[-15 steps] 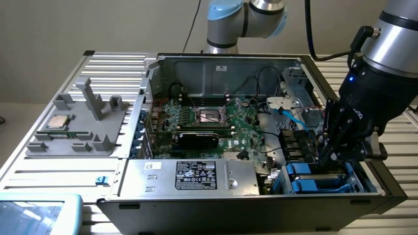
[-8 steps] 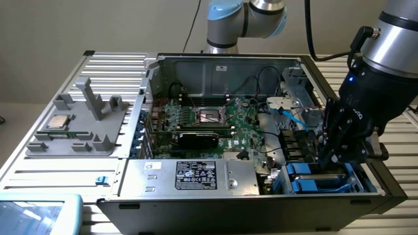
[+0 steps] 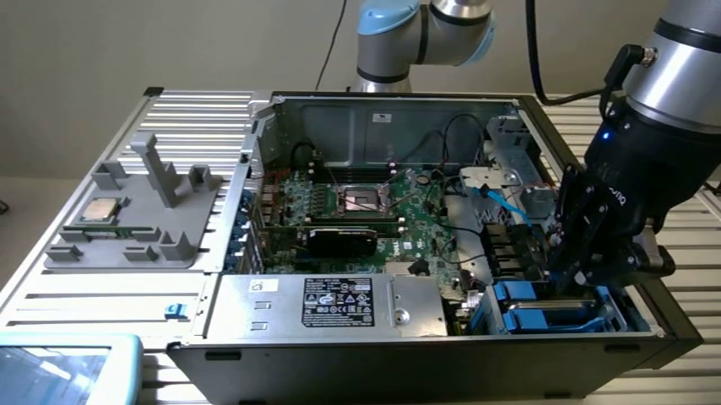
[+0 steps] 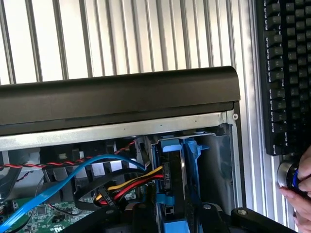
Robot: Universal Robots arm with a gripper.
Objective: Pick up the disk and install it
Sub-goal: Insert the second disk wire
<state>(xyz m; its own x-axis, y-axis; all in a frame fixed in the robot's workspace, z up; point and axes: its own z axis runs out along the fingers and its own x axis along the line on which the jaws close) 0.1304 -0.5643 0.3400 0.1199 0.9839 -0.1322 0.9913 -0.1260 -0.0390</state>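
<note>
1. Slatted aluminium table (image 3: 67, 295) – carried everything listed below.

2. Computer case (image 3: 394, 359), black, side panel off, lying open to the exterior view. Its dark rim crossed the wrist view.

3. Robot arm (image 3: 676, 101), reaching down into the case at the exterior view's right.

4. Silver box with black label (image 3: 327, 304), along the near wall of the case.

5. Green motherboard (image 3: 372, 211), mid-case.

6. Grey fixture tray (image 3: 135, 219), on the table at the exterior view's left, well apart from the arm.

7. Black keyboard (image 4: 284, 73), on the table outside the case, with a person's hand (image 4: 300, 194) beside its end, on a round knob.

8. Gripper (image 3: 580, 270), lowered over the blue drive bay in the near corner of the case. Whether the jaws pinched the disk or stood clear of it could not be told.

9. Disk (image 4: 171, 170), on edge between blue rails, down inside that bay and directly under the gripper. It appeared largely seated.

10. Cables: one blue cable (image 4: 73, 179) and a red-yellow-black bundle (image 4: 131, 182), running up to the side of the bay, just beside the disk.

11. Small square chip (image 3: 101, 208), resting on the fixture tray.

Handling note – the step in hand was judged to be the seating of the disk. To do it well, the rails should stay parallel to the bay guides. Pressure should run straight down the slot, not to one side. The gripper should keep clear of the cable bundle, which lay close enough to snag. A tilted disk would likely bind on its rails.
</note>
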